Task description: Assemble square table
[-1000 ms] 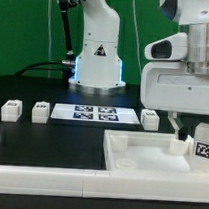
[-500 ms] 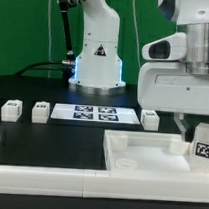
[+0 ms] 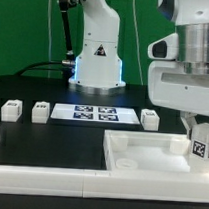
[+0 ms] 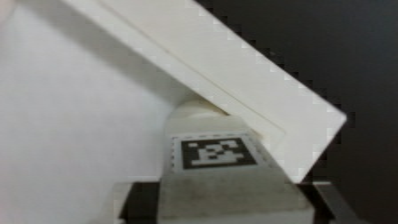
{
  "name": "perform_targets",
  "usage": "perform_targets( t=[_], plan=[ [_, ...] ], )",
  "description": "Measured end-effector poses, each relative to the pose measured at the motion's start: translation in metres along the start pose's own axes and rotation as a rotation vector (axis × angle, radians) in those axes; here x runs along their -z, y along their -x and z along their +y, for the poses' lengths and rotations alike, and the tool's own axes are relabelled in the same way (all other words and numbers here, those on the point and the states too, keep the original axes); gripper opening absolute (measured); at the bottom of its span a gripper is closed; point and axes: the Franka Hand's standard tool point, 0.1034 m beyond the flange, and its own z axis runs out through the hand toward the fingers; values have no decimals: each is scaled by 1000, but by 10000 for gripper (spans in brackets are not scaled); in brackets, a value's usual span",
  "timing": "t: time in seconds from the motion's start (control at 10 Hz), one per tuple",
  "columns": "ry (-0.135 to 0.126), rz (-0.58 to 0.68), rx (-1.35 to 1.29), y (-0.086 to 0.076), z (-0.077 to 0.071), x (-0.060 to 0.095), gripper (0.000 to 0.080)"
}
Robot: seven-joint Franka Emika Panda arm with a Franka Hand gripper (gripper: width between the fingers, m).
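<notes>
The white square table top (image 3: 139, 157) lies at the front of the exterior view's right, its raised rim showing in the wrist view (image 4: 240, 75). My gripper (image 3: 197, 134) is shut on a white tagged leg (image 3: 200, 145) and holds it over the top's right corner. In the wrist view the leg (image 4: 217, 150) sits between my dark fingers (image 4: 146, 203), its tag facing the camera, next to the rim's corner. Three more legs stand on the black table: two on the left (image 3: 11, 110) (image 3: 40, 111) and one (image 3: 150, 117) right of the marker board.
The marker board (image 3: 95, 113) lies in the middle of the black table, in front of the robot base (image 3: 97, 67). A long white bar fence (image 3: 43, 175) runs along the front edge.
My gripper has turned a little on the spot and the held leg is still over the top's corner. The loose legs have not moved.
</notes>
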Motion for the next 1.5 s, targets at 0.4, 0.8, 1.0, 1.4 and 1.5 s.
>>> perform_targets(
  t=[0.4,0.8,1.0,1.4,1.5],
  plan=[
    [-43,-56,-473,4,-2,-1,292],
    [-40,-51,-621,3,-2,-1,373],
    [-36,-49,-526,7,-1,-2,512],
    [-60,-64,-420,24,-7,24,647],
    [-63,-74,-412,31,-8,35,647]
  ],
)
